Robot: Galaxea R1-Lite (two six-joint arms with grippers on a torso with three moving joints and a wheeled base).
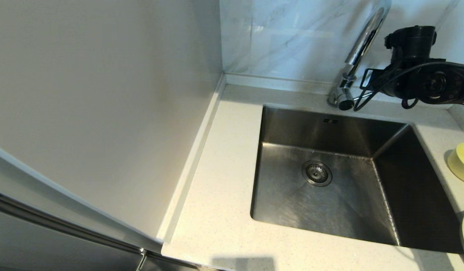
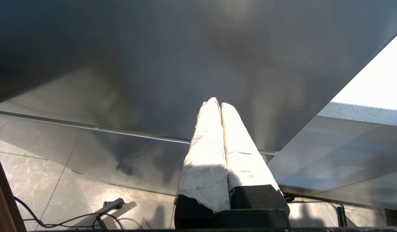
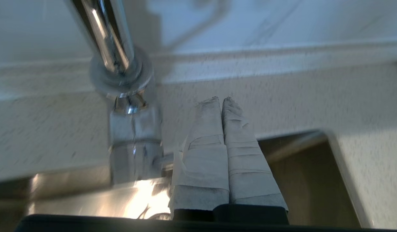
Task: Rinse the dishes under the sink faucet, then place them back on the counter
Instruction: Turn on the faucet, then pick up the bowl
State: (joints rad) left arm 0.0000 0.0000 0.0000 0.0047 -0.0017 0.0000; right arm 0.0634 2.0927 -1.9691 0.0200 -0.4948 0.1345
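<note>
The clenched, empty right pincer (image 3: 221, 100) sat beside the faucet (image 1: 362, 45), upper right; next, nudge its lever for water.

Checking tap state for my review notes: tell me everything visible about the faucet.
The faucet is a shiny chrome gooseneck rising from a round base on the counter behind the sink, against the marble wall. Its neck curves up out of the head view, so the spout end is unseen. A short chrome stub with a dark end juts from the base toward the sink. No water shows. The right tool, shut, sits close beside the base; contact is unclear.
</note>
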